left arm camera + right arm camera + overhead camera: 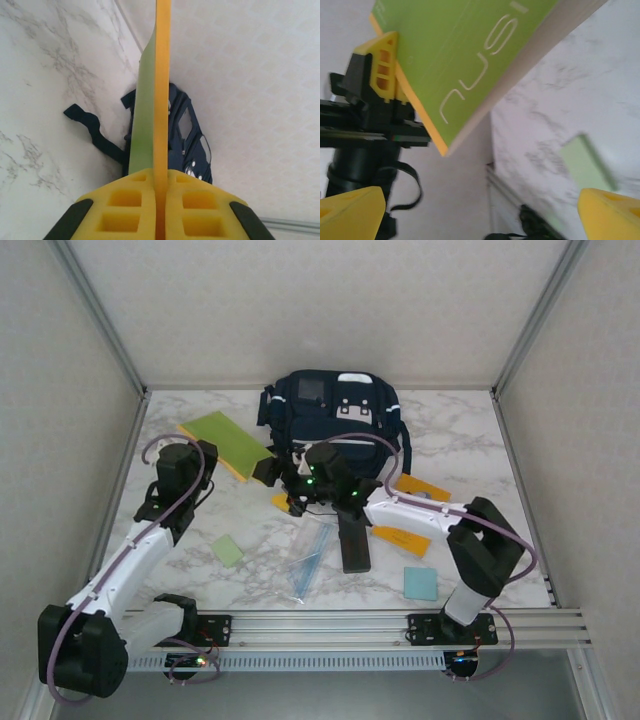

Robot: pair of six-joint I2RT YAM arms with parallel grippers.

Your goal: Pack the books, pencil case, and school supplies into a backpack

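Left jaws clamp the lime-green book [225, 443] by its edge at 10 o'clock, apparently raised for transfer to the backpack [330, 405] at 12. Right jaws stand wide apart near its mouth, likely to receive.

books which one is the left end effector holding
The lime-green book, its edge clamped in the left end effector; the orange-yellow book lies flat beneath the right arm.
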